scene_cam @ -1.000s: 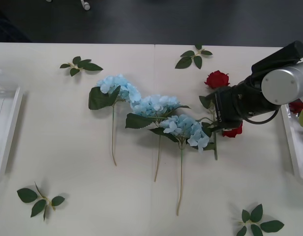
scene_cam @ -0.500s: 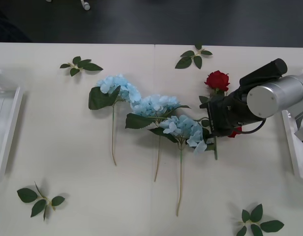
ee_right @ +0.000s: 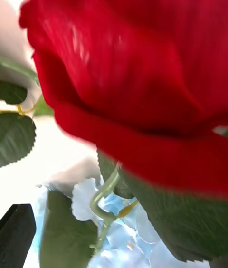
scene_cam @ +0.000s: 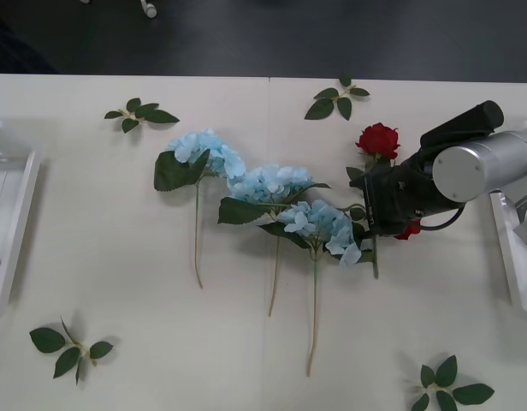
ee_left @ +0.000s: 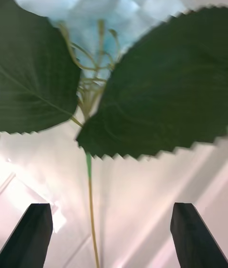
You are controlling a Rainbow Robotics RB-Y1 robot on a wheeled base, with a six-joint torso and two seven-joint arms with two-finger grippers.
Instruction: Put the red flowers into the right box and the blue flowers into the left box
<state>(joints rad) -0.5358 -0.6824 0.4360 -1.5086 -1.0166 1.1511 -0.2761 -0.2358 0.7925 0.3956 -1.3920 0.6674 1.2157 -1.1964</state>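
Right claw (scene_cam: 372, 208) hiding one red rose (scene_cam: 409, 229), fingers unclear

No readable text, labels, brands, numbers or signs anywhere.

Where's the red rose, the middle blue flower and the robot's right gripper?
red rose (scene_cam: 378, 139), front view, bloom centre.
middle blue flower (scene_cam: 270, 183), front view, petal cluster.
right gripper (scene_cam: 366, 208), front view, black fingers' end.

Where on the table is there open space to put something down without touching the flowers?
Bare table lies between the left box and the blue flowers, and along the near edge between the two near leaf sprigs. It is crowded mid-right, where the right end effector sits among the red flowers.
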